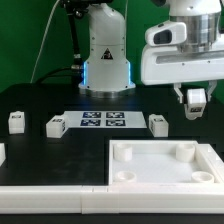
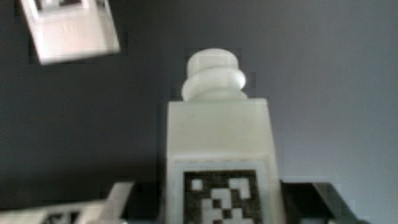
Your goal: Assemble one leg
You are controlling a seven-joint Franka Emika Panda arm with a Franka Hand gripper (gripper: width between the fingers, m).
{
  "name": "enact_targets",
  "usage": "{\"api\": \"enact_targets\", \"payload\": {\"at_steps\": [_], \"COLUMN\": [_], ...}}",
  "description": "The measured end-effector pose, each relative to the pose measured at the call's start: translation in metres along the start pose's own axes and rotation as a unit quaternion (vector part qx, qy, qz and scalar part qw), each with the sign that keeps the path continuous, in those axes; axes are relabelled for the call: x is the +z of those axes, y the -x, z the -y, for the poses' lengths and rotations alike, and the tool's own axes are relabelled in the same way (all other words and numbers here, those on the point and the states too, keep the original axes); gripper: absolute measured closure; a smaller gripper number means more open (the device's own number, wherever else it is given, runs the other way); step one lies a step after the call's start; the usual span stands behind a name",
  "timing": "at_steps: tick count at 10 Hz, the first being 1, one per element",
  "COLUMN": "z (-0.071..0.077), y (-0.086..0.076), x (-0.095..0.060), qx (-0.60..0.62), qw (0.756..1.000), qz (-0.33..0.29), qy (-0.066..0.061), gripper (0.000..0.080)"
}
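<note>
Holding the leg (image 2: pixel 222 135) in the gripper (image 1: pixel 195 103), up off the bench (image 1: pixel 40 100).

From the exterior view's left, one loose leg (image 1: pixel 16 121) and another loose leg (image 1: pixel 56 126) stand on the dark bench. Next come the marker board (image 1: pixel 103 121) and a third loose leg (image 1: pixel 158 123) just beside its end. Rightmost is the gripper, clamped on the leg in the air behind the large white tray-like piece (image 1: pixel 140 148). The wrist view shows the leg's tagged face nearest the camera and its rounded stud pointing away. It looks like a light, rigid plastic block, smooth enough to slip or twist. The flat sides of the square body seem the sound place to hold it, not the stud.
</note>
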State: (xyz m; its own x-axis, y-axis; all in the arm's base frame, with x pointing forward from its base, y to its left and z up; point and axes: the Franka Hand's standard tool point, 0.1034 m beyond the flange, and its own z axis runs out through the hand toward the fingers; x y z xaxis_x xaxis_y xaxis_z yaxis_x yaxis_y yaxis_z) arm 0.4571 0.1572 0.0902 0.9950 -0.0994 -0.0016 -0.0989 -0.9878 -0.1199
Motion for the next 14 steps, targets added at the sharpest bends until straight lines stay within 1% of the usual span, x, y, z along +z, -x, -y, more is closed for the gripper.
{"api": "enact_targets", "payload": {"at_steps": [1, 2, 3, 4, 5, 6, 8, 11, 12, 13, 14], "z": [0.004, 0.007, 0.010, 0.008, -0.003, -0.007, -0.018, -0.017, -0.019, -0.027, -0.029], "y": [0.002, 0.008, 0.002, -0.004, -0.014, -0.025, -0.043, -0.042, -0.044, -0.059, -0.078], "x": [0.002, 0.005, 0.001, -0.002, -0.005, -0.011, -0.013, -0.012, -0.012, -0.014, -0.018], "qx": [0.002, -0.005, -0.019, -0.041, -0.069, -0.079, -0.123, -0.121, -0.131, -0.154, -0.155], "qw": [0.999, 0.998, 0.994, 0.991, 0.991, 0.989, 0.983, 0.984, 0.983, 0.978, 0.977], "qz": [-0.047, -0.066, -0.104, -0.124, -0.117, -0.124, -0.133, -0.132, -0.132, -0.139, -0.148], "qy": [-0.009, -0.013, -0.021, -0.022, -0.012, -0.010, 0.000, -0.001, 0.001, 0.007, 0.007], "gripper": [0.0509, 0.0509, 0.0509, 0.0509, 0.0509, 0.0509, 0.0509, 0.0509, 0.0509, 0.0509, 0.0509]}}
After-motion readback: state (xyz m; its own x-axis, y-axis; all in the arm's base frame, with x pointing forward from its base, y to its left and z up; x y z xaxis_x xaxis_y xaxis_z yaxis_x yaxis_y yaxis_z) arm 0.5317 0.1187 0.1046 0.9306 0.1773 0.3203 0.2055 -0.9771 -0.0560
